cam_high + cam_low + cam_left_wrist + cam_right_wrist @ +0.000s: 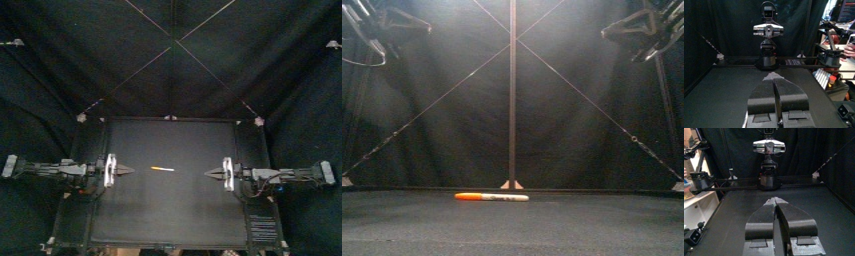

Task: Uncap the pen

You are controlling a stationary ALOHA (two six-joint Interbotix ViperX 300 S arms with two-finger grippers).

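1. A black table [167, 215] fills the lower half of the top view, with its front edge closest to the viewer.
2. One pen [160, 169] lies flat on the table, near the middle from side to side and slightly behind the centre line.
3. In the front view the pen [492, 197] runs left to right. It has an orange end towards the left and a white barrel with dark print towards the right. Nothing touches it.
4. The left gripper [128, 172] comes in from the left edge of the table, level with the pen. It points towards the pen and sits near its left end without touching it.
5. In the left wrist view, the left gripper [774, 76] has its two jaws pressed together to a single point, with nothing between them.
6. The right gripper [210, 173] comes in from the right edge at the same depth. It points back at the pen and sits a little further from it than the left one.
7. In the right wrist view, the right gripper [774, 201] also has its jaws closed tip to tip, and it holds nothing.
8. The two grippers face each other across the table, with the pen between them.
9. A black curtain [171, 70] hangs behind the table.
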